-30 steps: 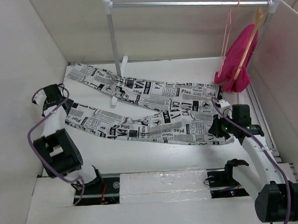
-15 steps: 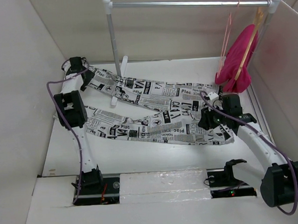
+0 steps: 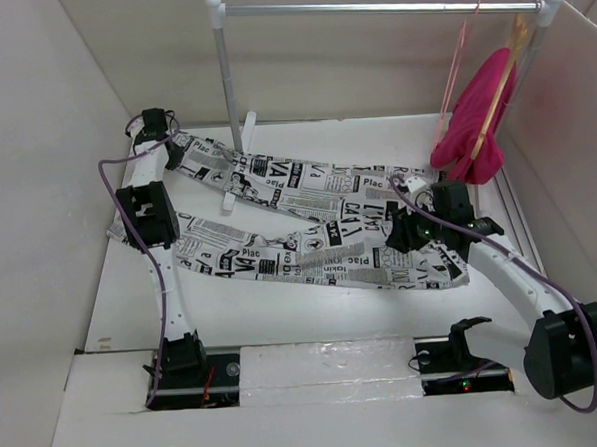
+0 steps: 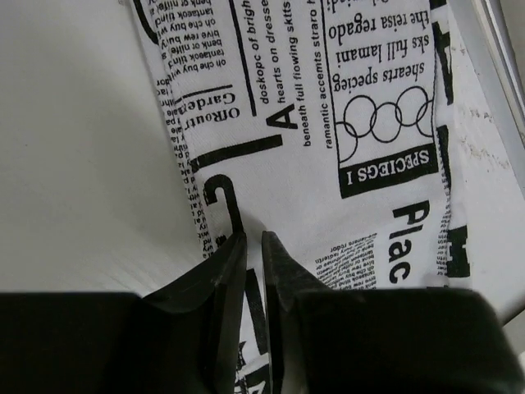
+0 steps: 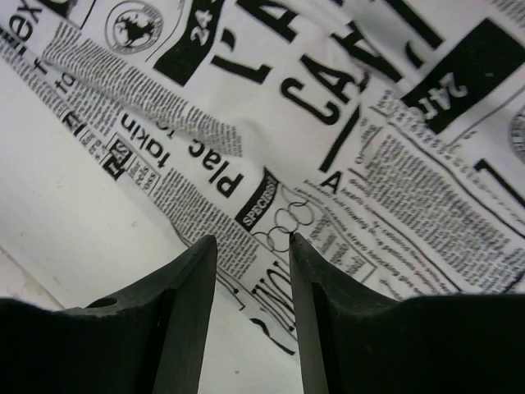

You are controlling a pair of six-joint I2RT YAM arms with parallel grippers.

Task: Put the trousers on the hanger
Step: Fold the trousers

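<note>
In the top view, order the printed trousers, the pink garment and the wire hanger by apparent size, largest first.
1. printed trousers
2. pink garment
3. wire hanger, only a thin outline
The gaps are clear; none look alike.

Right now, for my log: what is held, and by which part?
Right gripper: open, nothing held. Left gripper: nearly shut at the trousers leg edge; hold unclear.

place: robot lab test cell | evidence: white panel walls (image 3: 34,147), miniature garment rail (image 3: 367,8)
</note>
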